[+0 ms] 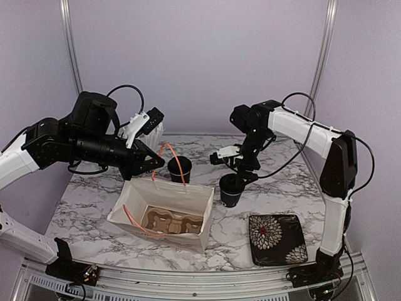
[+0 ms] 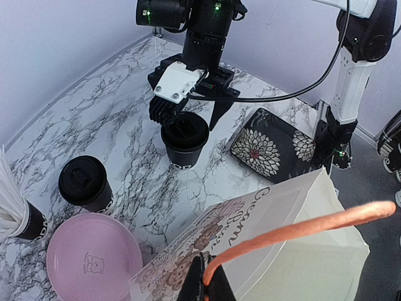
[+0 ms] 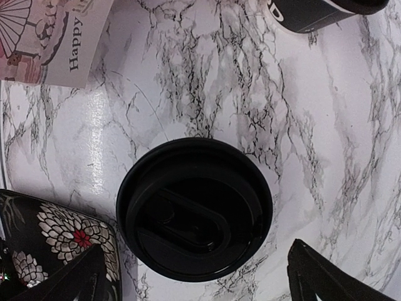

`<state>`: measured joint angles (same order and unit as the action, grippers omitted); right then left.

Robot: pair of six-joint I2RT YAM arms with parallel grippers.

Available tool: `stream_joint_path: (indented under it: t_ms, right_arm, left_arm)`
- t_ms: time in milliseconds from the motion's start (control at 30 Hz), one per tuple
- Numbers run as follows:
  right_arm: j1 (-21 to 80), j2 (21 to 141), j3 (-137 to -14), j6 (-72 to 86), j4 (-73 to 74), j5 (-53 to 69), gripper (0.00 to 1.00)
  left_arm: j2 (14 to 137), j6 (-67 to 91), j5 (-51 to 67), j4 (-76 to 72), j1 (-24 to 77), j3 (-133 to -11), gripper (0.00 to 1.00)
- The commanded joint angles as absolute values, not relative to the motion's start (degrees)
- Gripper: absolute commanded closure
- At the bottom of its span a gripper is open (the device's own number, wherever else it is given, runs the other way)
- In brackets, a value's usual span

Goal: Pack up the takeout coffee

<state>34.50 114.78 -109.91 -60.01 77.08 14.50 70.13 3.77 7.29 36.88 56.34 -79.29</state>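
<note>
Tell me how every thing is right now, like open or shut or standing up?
paper bag, open, upright.
orange handle, pinched by the left gripper.
cup carrier, empty, lying inside the bag.
near coffee cup, lidded, upright.
far coffee cup, lidded, upright behind the bag.
left gripper, shut on the orange handle.
right gripper, open over the near coffee cup.
floral tray, empty, flat.
pink plate, empty, flat.

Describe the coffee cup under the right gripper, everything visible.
Small black paper cup, white print low on its side, closed by a round black plastic lid with a moulded oval recess. It stands upright on the marble table, between the paper bag and the floral tray, touching neither. The right gripper hangs right above it, jaws wide open either side of the lid, not gripping it.
</note>
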Motion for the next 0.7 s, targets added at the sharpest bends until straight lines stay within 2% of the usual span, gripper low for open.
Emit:
stream_joint_path:
  t_ms: [0,367,667]
  right_arm:
    - [35.32,116.20,-113.04,-60.08,78.57,13.35,0.03]
    - [36.75,119.44,-114.17,-60.12,78.66,12.36,0.06]
    - [37.81,120.03,-113.57,-59.21,78.61,10.78,0.19]
  left_arm:
    - [68.40,3.96,7.28,35.61,56.07,-77.89,1.00]
    - [68.18,3.77,7.21,35.19,56.07,-76.31,1.00]
    - [67.76,3.69,6.70,35.13,56.07,-75.53,1.00]
